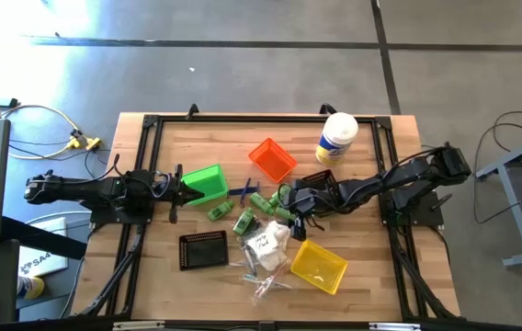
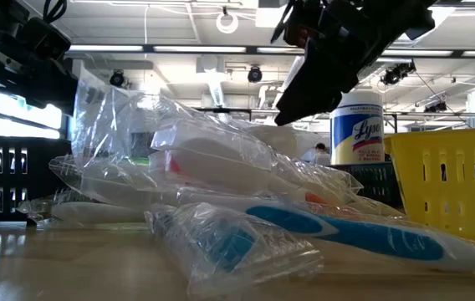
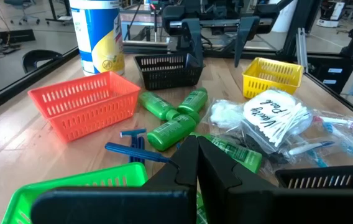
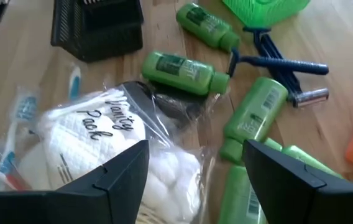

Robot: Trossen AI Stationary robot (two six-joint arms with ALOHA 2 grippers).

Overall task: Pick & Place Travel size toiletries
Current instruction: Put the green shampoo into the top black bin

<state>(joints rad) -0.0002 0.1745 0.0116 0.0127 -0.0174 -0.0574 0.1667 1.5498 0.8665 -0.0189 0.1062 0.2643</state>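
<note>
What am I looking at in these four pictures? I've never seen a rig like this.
Two dark robot arms work at a wooden table. One picture looks down from above, one looks level across the tabletop, and two come from cameras on the arms' wrists. The right hand is open and empty above a white "Vanity Pack" packet and green mini bottles. The left hand is shut by the green bin, holding nothing. Also there: blue razors, wrapped toothbrushes, orange, yellow and black bins, and a canister.

The green bin (image 3: 71, 196) is cut off by the left wrist picture's edge. The canister (image 3: 97, 34) loses its top there. In the low view, the yellow bin (image 2: 451, 180) is cut off, and the wrapped toothbrushes (image 2: 338, 227) are blurred.
</note>
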